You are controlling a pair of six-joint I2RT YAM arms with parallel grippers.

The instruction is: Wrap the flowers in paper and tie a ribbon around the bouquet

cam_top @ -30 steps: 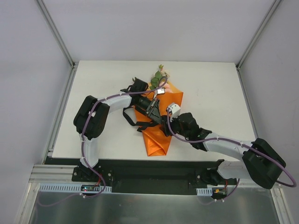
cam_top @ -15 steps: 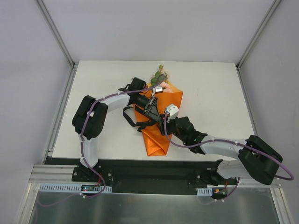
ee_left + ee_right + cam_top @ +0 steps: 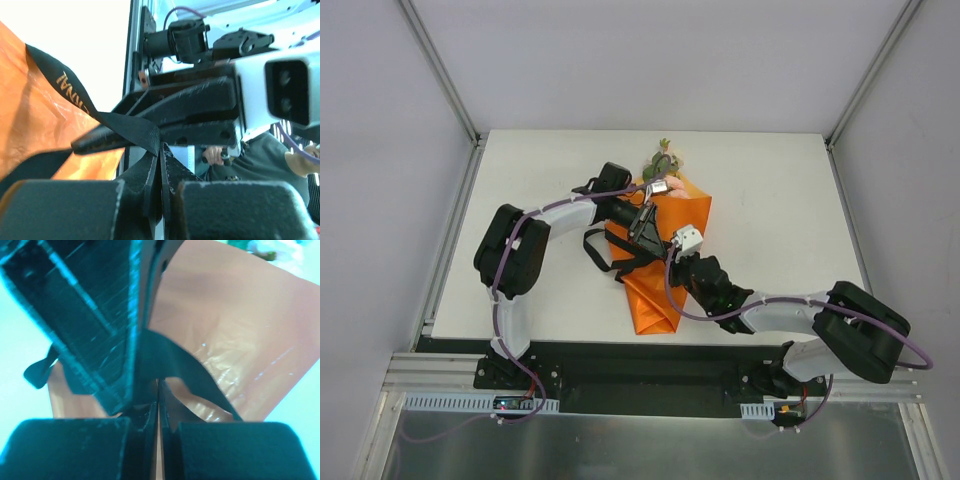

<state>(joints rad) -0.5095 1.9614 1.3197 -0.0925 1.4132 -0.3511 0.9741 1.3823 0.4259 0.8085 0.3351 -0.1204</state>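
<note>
Pinching the ribbon [image 3: 131, 131] in clenched left claw [image 3: 161, 152] and clenched right claw [image 3: 158, 392], tip to tip over the bouquet [image 3: 655, 300]. Held thus, probably, for cinching it tight.

Top view: the arms [image 3: 570, 212] cover the ribbon [image 3: 591, 250] where it crosses the bouquet [image 3: 655, 300]. Left wrist view: the gold lettering [image 3: 70, 82] is too skewed to read. Right wrist view: the flowers [image 3: 265, 247] are blurred at the top edge.
</note>
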